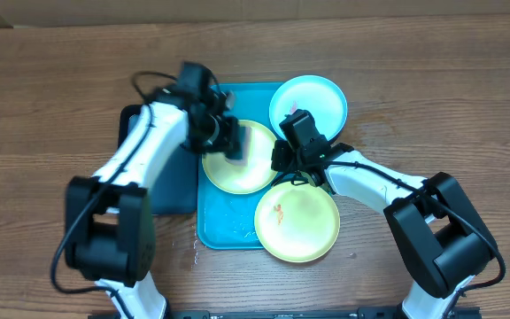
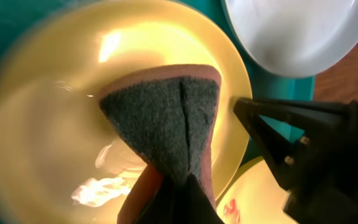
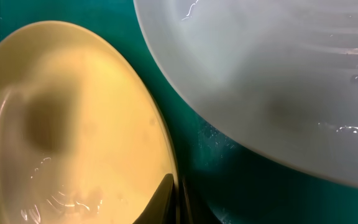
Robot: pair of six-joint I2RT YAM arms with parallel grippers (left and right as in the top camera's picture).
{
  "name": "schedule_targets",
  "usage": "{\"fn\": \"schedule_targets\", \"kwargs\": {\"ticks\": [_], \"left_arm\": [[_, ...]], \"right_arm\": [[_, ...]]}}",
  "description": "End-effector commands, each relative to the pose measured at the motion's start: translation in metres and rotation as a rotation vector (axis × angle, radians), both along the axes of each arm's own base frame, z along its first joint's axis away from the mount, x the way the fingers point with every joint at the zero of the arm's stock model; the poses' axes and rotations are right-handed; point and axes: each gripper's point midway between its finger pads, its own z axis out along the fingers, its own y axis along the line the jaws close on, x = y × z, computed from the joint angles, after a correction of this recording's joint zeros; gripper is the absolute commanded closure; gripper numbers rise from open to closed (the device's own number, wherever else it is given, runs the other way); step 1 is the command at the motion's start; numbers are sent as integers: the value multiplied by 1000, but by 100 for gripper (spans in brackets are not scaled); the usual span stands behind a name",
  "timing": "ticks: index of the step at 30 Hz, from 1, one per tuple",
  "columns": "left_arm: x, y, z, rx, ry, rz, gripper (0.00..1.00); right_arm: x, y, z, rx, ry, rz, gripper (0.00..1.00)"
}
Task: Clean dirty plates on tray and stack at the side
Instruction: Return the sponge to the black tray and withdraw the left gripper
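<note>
Overhead showed the whole layout: the turquoise tray [image 1: 215, 221] mid-table carrying all three plates, with the blue plate [image 1: 317, 97] at the far end, the upper yellow plate [image 1: 242, 175] in the middle and the lower yellow plate [image 1: 301, 229] nearest, which had an orange smear [image 1: 278, 213]. Only the left wrist cam made it clear that the left gripper [image 2: 173, 202] was clamped on a folded sponge [image 2: 166, 118], held above the upper yellow plate. The right gripper [image 1: 289, 158] sat at that plate's rim with its jaws together. The right wrist cam was too tight to tell if the rim was actually pinched. A dark tray [image 1: 171, 182] was half hidden under the left arm.
</note>
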Motion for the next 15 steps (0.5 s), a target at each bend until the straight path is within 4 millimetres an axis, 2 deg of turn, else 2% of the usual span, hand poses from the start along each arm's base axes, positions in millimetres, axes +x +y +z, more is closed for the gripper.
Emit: {"fn": "schedule_targets", "kwargs": {"ticks": [1, 4, 8, 15], "left_arm": [[19, 41, 58, 74, -145, 77, 96], [15, 75, 64, 164, -145, 150, 96], [0, 112, 52, 285, -68, 212, 96], [-29, 139, 11, 413, 51, 238, 96]], "right_arm": [[-2, 3, -2, 7, 3, 6, 96], [-2, 3, -2, 7, 3, 6, 96], [-2, 3, -2, 7, 3, 6, 96], [-2, 3, -2, 7, 3, 6, 96]]}}
